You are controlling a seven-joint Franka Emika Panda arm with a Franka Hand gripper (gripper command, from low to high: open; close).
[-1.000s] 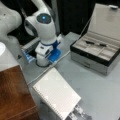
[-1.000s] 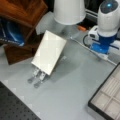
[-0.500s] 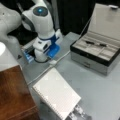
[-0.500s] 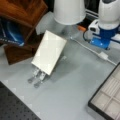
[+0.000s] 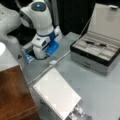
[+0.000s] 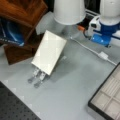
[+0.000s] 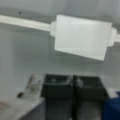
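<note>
My gripper [image 7: 73, 86] shows at the bottom of the wrist view, its two dark fingertips pressed together with nothing between them. Just ahead of it on the grey table lies a small white box [image 7: 82, 37] joined into a white cable [image 7: 25, 23]. In a front view the white and blue hand [image 5: 42, 51] hangs low over the table's back left, a short way from the same cable box [image 5: 53, 62]. In a front view that box [image 6: 103, 55] lies below the blue hand [image 6: 101, 37]. The fingertips are hidden in both front views.
A white spiral pad [image 5: 57, 96] leans on a metal clip stand [image 6: 37, 76]. An open grey jewellery case [image 5: 96, 51] holding a pen stands to the right. A brown wooden box [image 5: 13, 95] sits at the left, with a blue item [image 5: 28, 57] by the hand.
The arm has risen a little near the cable box, without moving sideways. The pad, case and wooden box have not moved.
</note>
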